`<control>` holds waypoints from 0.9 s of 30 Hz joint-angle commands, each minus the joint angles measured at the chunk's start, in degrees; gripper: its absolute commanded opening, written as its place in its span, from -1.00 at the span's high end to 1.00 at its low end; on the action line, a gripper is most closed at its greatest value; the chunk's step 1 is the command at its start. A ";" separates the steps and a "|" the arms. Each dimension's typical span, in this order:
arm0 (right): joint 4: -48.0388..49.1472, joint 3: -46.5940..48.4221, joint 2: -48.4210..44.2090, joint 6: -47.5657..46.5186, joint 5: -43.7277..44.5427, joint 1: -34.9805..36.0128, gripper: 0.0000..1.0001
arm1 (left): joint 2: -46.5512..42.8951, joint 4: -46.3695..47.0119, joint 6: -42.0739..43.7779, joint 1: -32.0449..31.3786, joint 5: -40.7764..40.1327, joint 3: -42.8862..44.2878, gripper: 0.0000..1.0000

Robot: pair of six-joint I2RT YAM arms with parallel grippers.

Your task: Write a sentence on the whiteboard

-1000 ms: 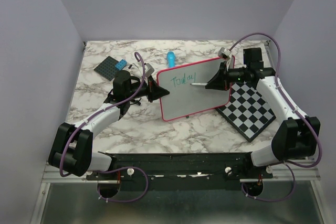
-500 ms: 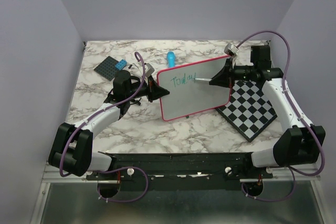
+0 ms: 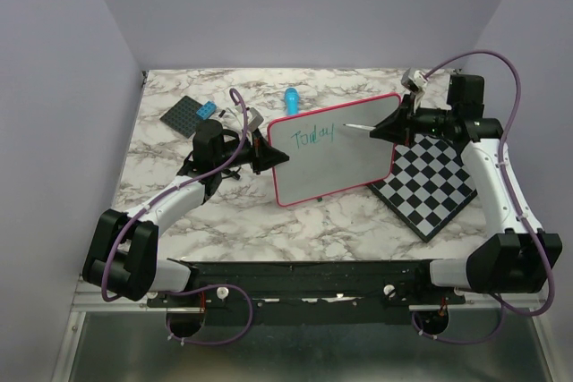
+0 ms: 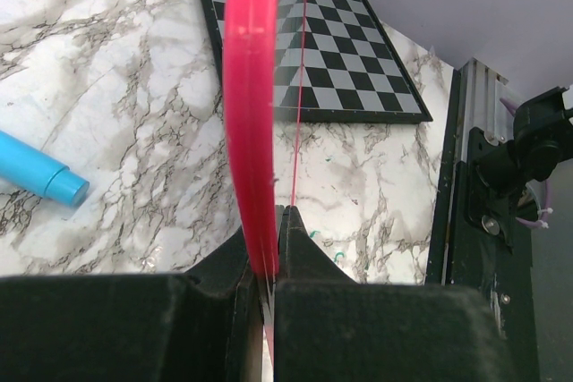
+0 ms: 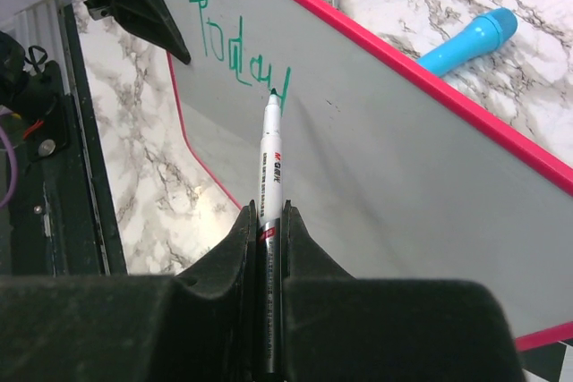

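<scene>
Top view: the whiteboard [image 3: 333, 151] sits tilted on the marble table [image 3: 233, 212], the left gripper [image 3: 272, 155] pinching its left rim and the right gripper [image 3: 383, 128] clamping a marker [image 3: 356, 125] just right of the sentence [image 3: 313, 138], 1 word so far. Left wrist: jaws pressed onto the pink rim. Right wrist: tip beside the last letter; best to restart slightly rightward, lightly, with the board steady. Purple walls [image 3: 295, 6] surround the table.

1. Lower centre: the right gripper [image 5: 266, 214] clamps a white marker [image 5: 270, 154], tip pointing up the frame.
2. The tip sits just beside the last letter of the green word [image 5: 237, 55] "Today" on the pink-rimmed board [image 5: 403, 185].
3. Upper right: a blue cylinder [image 5: 467, 40] lies on the marble table [image 5: 152, 176].
</scene>
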 commanded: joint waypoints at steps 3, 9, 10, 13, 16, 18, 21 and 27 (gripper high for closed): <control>-1.12 1.06 1.16 -2.17 -1.34 -1.02 0.99 | 1.01 -5.40 5.92 -0.31 -4.14 -0.06 1.00; -0.86 1.32 2.48 -2.44 -1.87 -1.02 0.99 | 1.01 -5.49 5.92 -0.40 -4.23 -0.06 1.00; -0.77 1.32 2.65 -2.53 -2.04 -1.02 0.99 | 1.01 -5.40 5.92 -0.40 -4.23 -0.06 1.00; -0.60 1.14 2.83 -2.61 -1.96 -1.02 0.99 | 0.84 -5.49 5.92 -0.49 -4.23 -0.06 1.00; -0.51 0.79 2.83 -2.88 -2.05 -1.02 0.99 | 1.01 -5.67 6.01 -0.49 -4.40 -0.06 1.00; -0.42 0.62 2.57 -2.97 -2.13 -1.02 0.99 | 1.01 -5.67 6.10 -0.49 -4.40 -0.06 1.00; -0.42 0.27 2.22 -3.05 -2.40 -1.02 0.99 | 0.92 -5.84 6.18 -0.58 -4.49 -0.06 1.00; -0.42 -0.44 1.34 -3.49 -2.66 -1.02 0.99 | 1.01 -5.93 6.36 -0.75 -4.58 0.12 1.00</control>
